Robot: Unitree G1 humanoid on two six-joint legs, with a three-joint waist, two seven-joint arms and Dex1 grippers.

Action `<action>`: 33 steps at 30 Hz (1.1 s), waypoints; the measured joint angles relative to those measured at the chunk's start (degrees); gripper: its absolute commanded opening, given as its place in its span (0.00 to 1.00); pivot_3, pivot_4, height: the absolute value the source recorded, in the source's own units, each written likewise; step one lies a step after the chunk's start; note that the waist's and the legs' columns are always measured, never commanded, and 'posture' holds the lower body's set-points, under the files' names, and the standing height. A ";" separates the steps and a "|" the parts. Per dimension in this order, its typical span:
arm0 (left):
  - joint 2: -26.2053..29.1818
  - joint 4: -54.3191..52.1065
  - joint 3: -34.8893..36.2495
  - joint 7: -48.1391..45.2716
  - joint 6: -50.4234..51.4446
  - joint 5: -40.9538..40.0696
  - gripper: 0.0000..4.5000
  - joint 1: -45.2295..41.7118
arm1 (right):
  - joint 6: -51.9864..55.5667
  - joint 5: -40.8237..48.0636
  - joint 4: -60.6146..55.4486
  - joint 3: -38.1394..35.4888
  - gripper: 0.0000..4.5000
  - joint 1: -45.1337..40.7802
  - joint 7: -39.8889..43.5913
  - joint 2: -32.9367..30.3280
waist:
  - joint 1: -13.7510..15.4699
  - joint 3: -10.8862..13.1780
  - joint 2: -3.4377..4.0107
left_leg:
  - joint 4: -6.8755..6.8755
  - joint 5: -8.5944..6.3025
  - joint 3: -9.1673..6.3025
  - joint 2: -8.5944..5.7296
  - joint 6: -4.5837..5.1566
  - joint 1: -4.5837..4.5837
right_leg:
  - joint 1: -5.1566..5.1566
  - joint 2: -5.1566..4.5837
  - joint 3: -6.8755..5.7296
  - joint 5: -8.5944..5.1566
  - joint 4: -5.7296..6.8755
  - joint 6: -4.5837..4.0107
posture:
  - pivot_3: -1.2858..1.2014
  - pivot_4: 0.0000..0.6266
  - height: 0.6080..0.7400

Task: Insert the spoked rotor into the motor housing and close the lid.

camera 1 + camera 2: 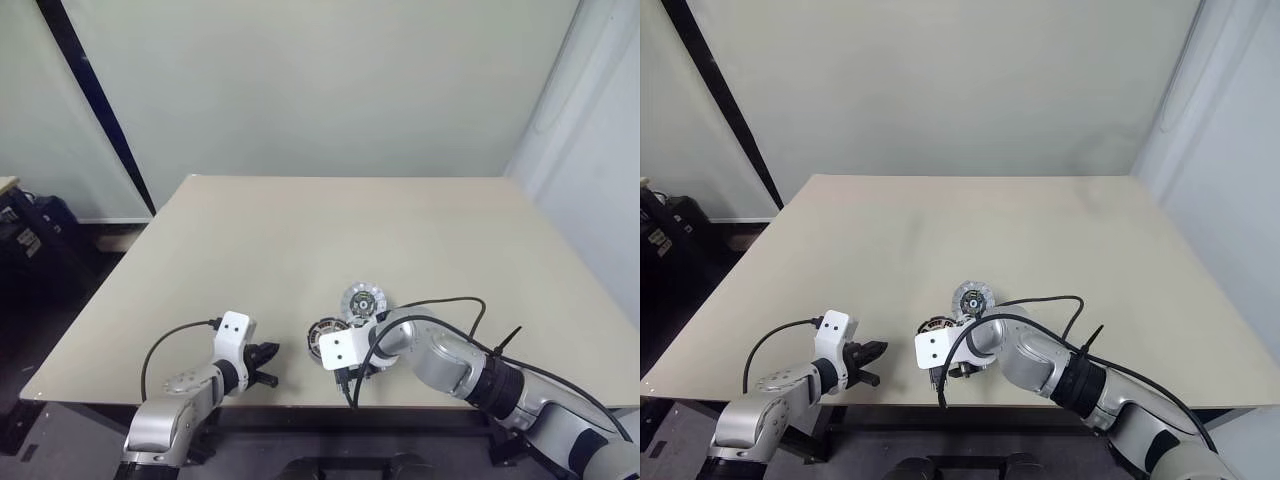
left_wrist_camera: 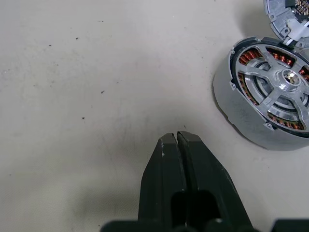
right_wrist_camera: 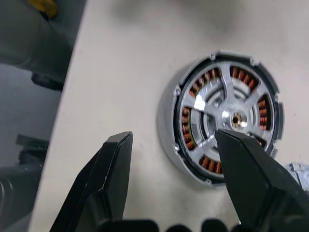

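The motor housing [image 3: 193,99] lies flat on the beige table near its front edge, copper windings showing around a silver centre. The spoked rotor [image 3: 236,120] sits inside it, its silver spokes lying across the windings. Just behind the housing lies the lid [image 1: 363,300], silver inner face up. My right gripper [image 3: 174,135] hangs open over the housing's near side, one finger above the table and the other above the rotor, gripping nothing. My left gripper [image 2: 176,137] is shut and empty, resting low over bare table to the left of the housing [image 2: 241,113].
The table's front edge [image 1: 300,405] runs close below both grippers and the housing. A black cable [image 1: 440,305] loops over my right forearm. Open tabletop [image 1: 330,230] stretches behind the parts to the far wall.
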 measured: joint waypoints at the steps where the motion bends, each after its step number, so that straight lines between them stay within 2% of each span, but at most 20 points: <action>1: 0.00 0.00 -0.02 0.00 0.00 0.00 0.00 0.00 | -0.36 -0.13 0.58 -0.01 0.66 0.01 0.00 0.05 | 0.00 0.00 0.00 | 0.00 0.00 0.00 0.00 0.00 0.00 | 0.00 0.00 0.00 0.00 0.00 0.00 | 0.52 0.00 1.00; 11: 0.00 0.00 -0.99 -0.01 0.00 0.17 0.00 0.02 | -2.61 -2.31 3.93 -0.06 0.66 1.30 -0.08 2.01 | 0.00 0.00 0.00 | 0.00 0.00 0.00 0.00 0.00 0.00 | 0.00 0.01 0.01 0.00 0.01 0.00 | 0.52 0.00 1.00; 14: 0.00 0.00 -1.00 0.00 0.00 0.18 0.00 0.02 | -3.26 -2.84 4.45 -0.06 0.53 1.31 -0.08 2.43 | 0.00 0.00 0.00 | 0.00 0.00 0.00 0.00 0.00 0.00 | 0.01 0.00 0.00 0.00 0.01 0.00 | 0.52 0.00 1.00; 19: 0.00 0.00 -1.03 0.01 0.00 0.18 0.00 0.00 | -3.81 -3.99 5.60 -0.66 0.14 1.62 -1.37 3.73 | -0.01 -0.01 0.00 | 0.00 0.00 0.00 0.00 0.00 0.02 | 0.01 0.01 0.00 0.00 0.02 0.00 | 0.52 0.00 1.00; 21: -0.04 0.00 -1.12 0.02 -0.01 0.21 0.00 -0.17 | -3.77 -3.94 5.68 -1.24 0.03 2.18 -1.31 4.42 | -0.03 -0.03 -0.04 | 0.00 0.00 0.02 0.04 0.00 0.10 | 0.06 0.03 0.00 0.00 0.03 0.00 | 0.52 0.00 1.00; 26: -0.08 0.00 -1.14 0.01 -0.09 0.22 0.00 -0.20 | 0.52 -3.95 5.35 -4.31 0.02 5.47 -2.98 7.04 | -0.03 -0.03 -0.03 | 0.01 0.09 -0.02 0.08 -0.15 0.16 | 0.05 0.07 -0.02 -0.07 0.16 -0.13 | 0.52 0.00 1.00; 33: -0.13 0.07 -1.14 0.03 -0.33 0.29 0.00 -0.18 | 18.02 -2.63 -0.83 -8.00 0.02 7.85 -2.16 10.53 | 0.00 -0.03 -0.02 | 0.03 0.10 -0.03 0.00 -0.15 0.08 | 0.02 0.02 0.02 0.00 0.14 -0.01 | 0.52 0.00 1.00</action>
